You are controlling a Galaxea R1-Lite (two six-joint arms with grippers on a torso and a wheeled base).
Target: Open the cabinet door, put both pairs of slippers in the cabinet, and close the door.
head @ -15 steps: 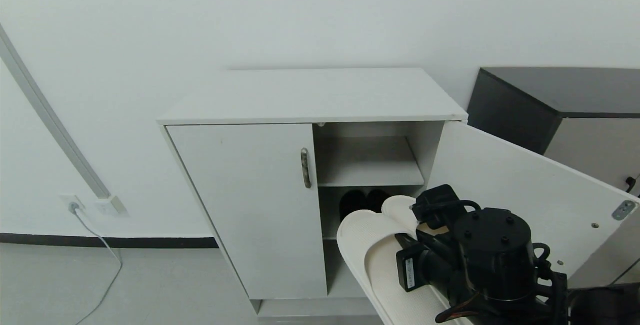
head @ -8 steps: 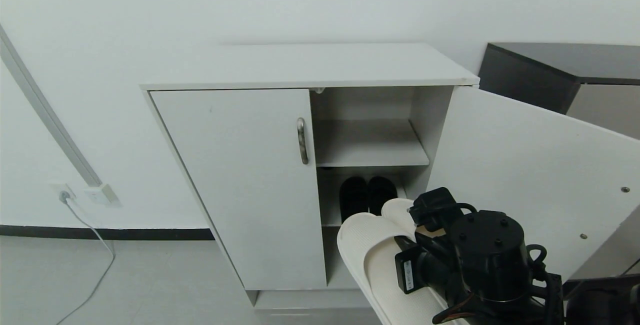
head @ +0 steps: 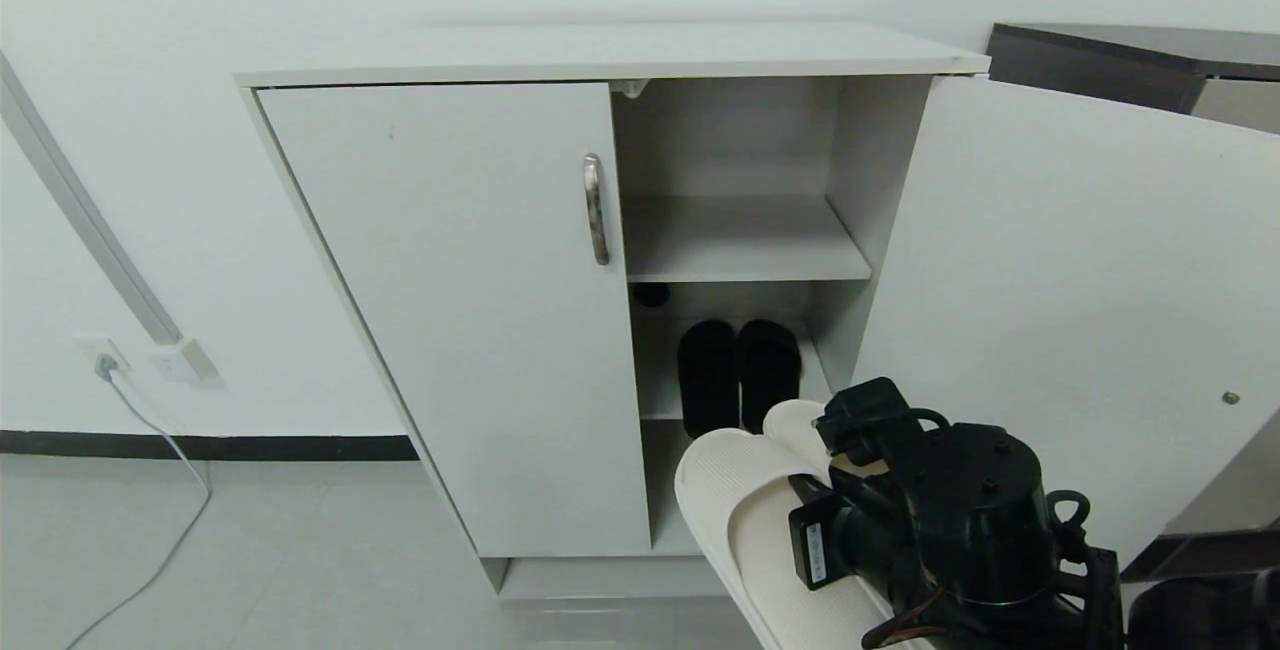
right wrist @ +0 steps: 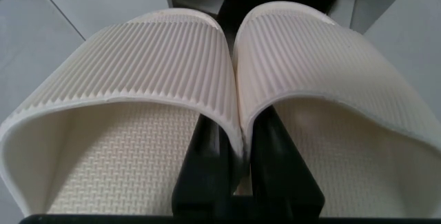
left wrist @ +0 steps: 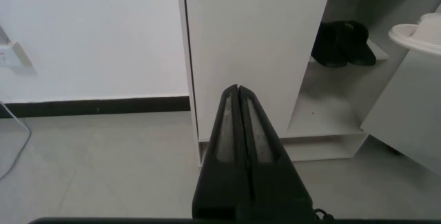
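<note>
White slippers clamped in my right end effector, toes aimed at the cabinet.
At left, my left end effector hangs empty with its fingers together, facing the closed left door. Right of that, the black slippers lie on the middle shelf. My white pair hangs just near of them, long axis pointing into the opening, gripped by the inner edges. The open door stands at right.

Head camera above, wrist cameras low, all toward the cabinet.
</note>
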